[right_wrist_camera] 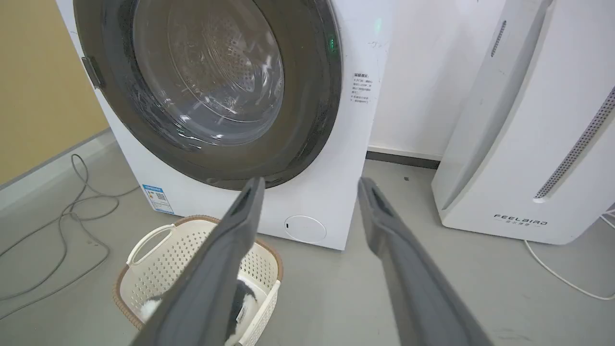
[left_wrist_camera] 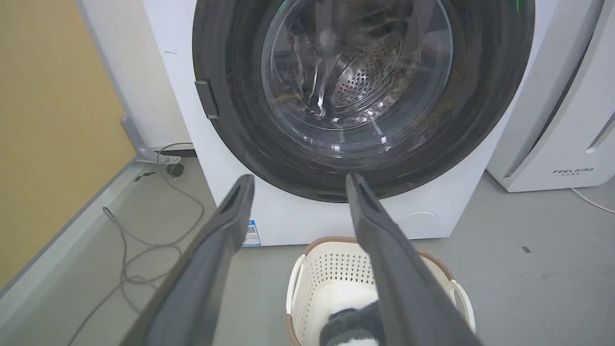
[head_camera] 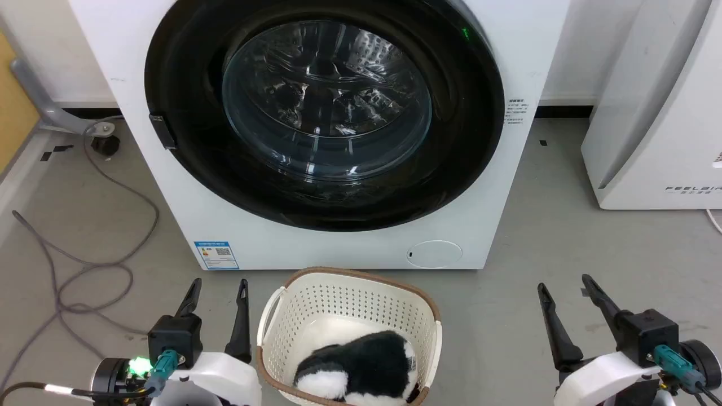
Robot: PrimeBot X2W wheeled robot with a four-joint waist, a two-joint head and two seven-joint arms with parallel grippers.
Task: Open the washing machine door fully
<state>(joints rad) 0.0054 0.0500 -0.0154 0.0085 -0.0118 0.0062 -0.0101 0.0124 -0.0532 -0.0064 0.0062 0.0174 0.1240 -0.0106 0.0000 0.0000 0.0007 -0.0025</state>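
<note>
2 empty grippers hover low, fingers spread: left gripper (head_camera: 220,282), right gripper (head_camera: 564,281). The washing machine door (head_camera: 324,107) sits shut on the washing machine (head_camera: 338,248); its opening side on the right probably suits the right arm.

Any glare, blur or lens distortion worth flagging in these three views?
Head view: sharp, with light streaks glaring on the washing machine door glass. Left wrist view: wide-angle warping toward the edges; the left gripper looks soft up close. Right wrist view: door hazy and greyish, right gripper likewise soft.
</note>
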